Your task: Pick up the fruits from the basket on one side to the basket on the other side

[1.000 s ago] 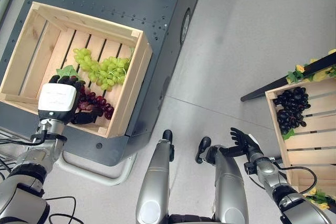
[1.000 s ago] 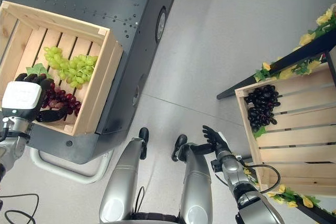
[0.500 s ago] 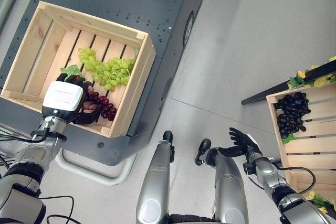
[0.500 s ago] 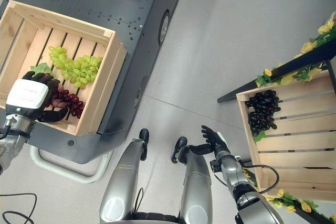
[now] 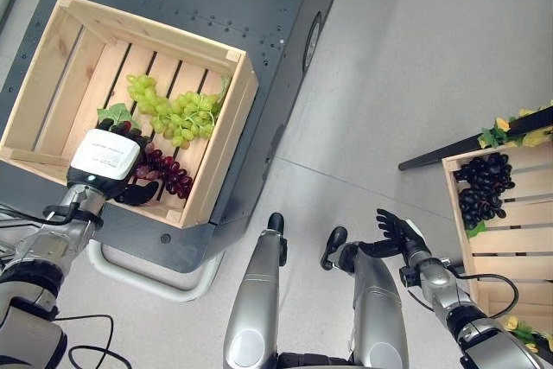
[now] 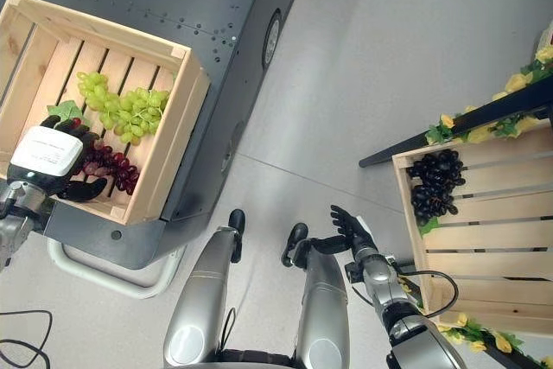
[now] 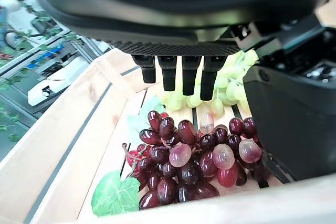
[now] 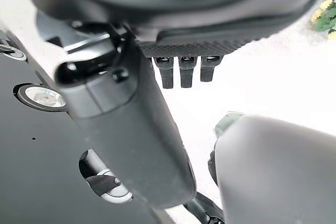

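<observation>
My right hand hangs low over the floor with relaxed, released fingers, idle. My left hand is inside the left wooden crate at its near edge, over the red grape bunch; its fingers are straight, not yet closed. I should lower it, close around the bunch's middle, not loose berries, then lift clear of the green grapes. The right wooden crate already holds 1 black grape bunch.
</observation>
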### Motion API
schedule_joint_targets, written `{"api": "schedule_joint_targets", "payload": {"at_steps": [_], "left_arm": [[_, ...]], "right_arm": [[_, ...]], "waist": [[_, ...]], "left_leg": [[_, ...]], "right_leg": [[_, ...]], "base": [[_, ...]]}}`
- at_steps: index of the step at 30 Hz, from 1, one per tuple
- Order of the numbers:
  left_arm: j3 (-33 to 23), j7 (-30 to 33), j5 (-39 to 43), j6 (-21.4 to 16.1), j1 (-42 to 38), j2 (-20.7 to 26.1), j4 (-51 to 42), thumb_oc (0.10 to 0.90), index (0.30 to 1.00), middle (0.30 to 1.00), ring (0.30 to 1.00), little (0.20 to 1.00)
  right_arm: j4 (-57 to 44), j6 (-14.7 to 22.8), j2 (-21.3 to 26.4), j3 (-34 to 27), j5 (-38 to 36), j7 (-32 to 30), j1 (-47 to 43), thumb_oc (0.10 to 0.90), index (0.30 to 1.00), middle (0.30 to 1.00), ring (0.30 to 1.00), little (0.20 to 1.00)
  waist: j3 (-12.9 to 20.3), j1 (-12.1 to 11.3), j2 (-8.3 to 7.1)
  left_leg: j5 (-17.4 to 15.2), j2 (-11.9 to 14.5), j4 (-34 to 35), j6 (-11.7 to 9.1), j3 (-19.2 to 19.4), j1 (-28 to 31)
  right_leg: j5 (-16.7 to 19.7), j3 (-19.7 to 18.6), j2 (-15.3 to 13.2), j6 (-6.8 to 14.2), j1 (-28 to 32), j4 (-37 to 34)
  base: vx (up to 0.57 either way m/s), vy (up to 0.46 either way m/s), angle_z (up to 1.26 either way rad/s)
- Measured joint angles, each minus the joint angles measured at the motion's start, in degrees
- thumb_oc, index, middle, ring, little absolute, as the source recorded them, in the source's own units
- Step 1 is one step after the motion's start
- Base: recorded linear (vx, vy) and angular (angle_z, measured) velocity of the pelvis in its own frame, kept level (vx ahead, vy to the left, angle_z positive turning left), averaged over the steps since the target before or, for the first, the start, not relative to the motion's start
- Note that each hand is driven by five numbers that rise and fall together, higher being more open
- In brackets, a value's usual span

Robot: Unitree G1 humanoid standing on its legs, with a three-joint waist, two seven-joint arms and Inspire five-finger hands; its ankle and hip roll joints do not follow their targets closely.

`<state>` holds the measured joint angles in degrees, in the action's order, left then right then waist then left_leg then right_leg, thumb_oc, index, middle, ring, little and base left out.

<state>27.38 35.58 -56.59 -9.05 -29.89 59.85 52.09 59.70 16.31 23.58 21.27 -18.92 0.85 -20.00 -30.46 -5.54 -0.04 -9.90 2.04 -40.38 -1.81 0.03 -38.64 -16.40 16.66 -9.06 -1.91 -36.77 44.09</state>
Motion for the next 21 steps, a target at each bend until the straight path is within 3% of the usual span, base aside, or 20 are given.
{"api": "schedule_joint_targets", "payload": {"at_steps": [9,12,21], "left_arm": [[5.45,-3.8,-1.64,-1.61,-4.93,2.78,-2.63,0.8,0.9,0.9,0.9,0.9],[7.03,-4.81,-2.37,-2.75,-6.74,4.25,-3.74,0.8,0.9,0.9,0.9,0.9],[10.63,-10.82,-1.29,-2.68,-12.23,6.57,-5.43,0.8,0.9,0.9,0.9,0.9]], "right_arm": [[-0.29,0.0,0.01,0.23,-0.01,0.0,-0.03,0.8,0.9,0.9,0.9,0.9],[-0.87,0.03,0.04,0.24,-0.05,0.0,-0.58,0.8,0.9,0.9,0.9,0.9],[-1.83,0.51,0.2,0.89,-1.92,0.0,-1.18,0.8,0.9,0.9,0.9,0.9]], "waist": [[-0.03,0.1,-0.08],[-0.1,0.21,-1.07],[-0.06,0.23,-1.46]], "left_leg": [[-0.05,0.73,-0.94,0.12,0.04,-3.09],[0.06,0.8,-1.12,0.4,0.3,-4.45],[0.04,0.94,-2.72,0.57,0.1,-8.07]], "right_leg": [[-0.01,1.33,0.09,-0.03,-1.89,-0.07],[0.03,1.31,0.01,0.03,-3.19,0.17],[0.09,1.5,-0.04,0.11,-6.21,1.05]], "base": [[-0.01,0.009,0.04],[-0.03,0.007,0.01],[0.0,0.003,0.01]]}}
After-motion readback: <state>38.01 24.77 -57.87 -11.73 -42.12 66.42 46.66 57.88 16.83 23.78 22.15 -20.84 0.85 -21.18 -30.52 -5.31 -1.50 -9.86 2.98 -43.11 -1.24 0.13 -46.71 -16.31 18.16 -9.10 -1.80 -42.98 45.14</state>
